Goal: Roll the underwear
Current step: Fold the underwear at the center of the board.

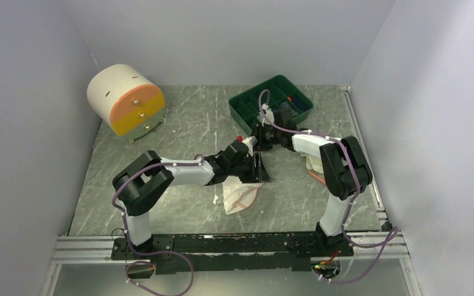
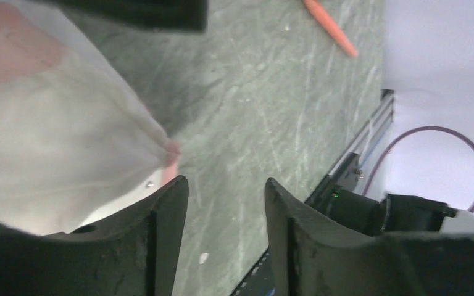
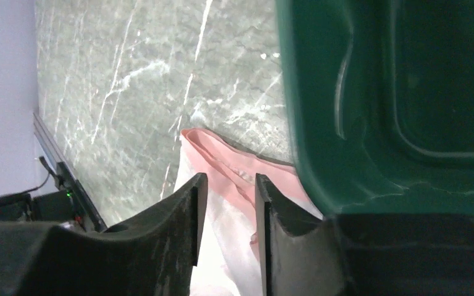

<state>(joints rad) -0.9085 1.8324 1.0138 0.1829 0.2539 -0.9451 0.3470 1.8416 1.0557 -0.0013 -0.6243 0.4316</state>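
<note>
The white thin cloth underwear with pink trim [image 1: 241, 197] lies crumpled on the grey-green marbled tabletop [image 1: 179, 123], near the middle and just in front of the two black grippers, which meet above its far edge. The left gripper [image 2: 226, 185] has its fingers spread with only bare tabletop in the gap; the garment's gathered corner sits just beside the left-hand finger, and whether it touches cannot be told. The right gripper [image 3: 229, 179] holds its fingers a little apart, narrower than the left pair, and the pink-edged cloth shows through the gap and spreads out beyond the fingertips; nothing is pinched between them. Close behind that gripper stands the dark green plastic compartment tray [image 1: 247, 111]. A second, cream-white cloth garment [image 1: 313, 163] lies under the right arm's elbow, with a thin orange strip [image 2: 330, 28] near it. A white cylindrical drum with an orange and yellow face [image 1: 126, 98] rests at the far left of the table.
</note>
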